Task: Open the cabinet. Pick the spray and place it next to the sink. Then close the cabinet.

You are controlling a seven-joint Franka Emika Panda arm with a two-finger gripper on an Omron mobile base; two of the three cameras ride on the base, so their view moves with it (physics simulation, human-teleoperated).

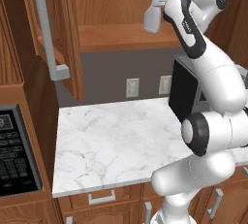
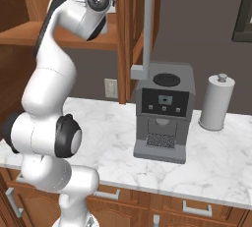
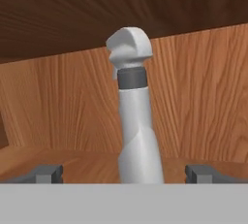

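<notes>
Your gripper (image 3: pixel 124 173) stands wide open, left fingertip (image 3: pixel 46 173) to right. The spray bottle (image 3: pixel 135 121) stands upright between them, untouched, on the shelf of the open cabinet (image 1: pixel 121 36), centred ahead.

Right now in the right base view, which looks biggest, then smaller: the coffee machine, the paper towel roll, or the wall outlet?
1. coffee machine, clearly biggest.
2. paper towel roll.
3. wall outlet, smallest, though it sits farther back.
</notes>
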